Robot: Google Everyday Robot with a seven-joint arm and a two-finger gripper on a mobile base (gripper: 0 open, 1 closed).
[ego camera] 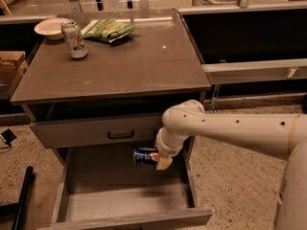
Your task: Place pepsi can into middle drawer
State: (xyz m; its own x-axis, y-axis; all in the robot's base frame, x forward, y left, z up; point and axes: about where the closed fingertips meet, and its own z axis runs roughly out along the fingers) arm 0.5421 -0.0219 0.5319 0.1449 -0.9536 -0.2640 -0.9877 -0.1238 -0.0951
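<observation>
The pepsi can (144,156) is blue with silver ends and lies on its side in my gripper (157,160). The gripper is shut on it and holds it in the air over the back right part of the open middle drawer (120,202). The drawer is pulled far out, with a broad bare grey floor and low side walls. My white arm (230,128) reaches in from the right, just below the closed upper drawer front.
The upper drawer front with a black handle (120,134) is just above the can. On the cabinet top (124,61) stand a pale white-green can (74,39), a white bowl (48,28) and a green chip bag (108,29). A black bar (21,200) lies on the floor at left.
</observation>
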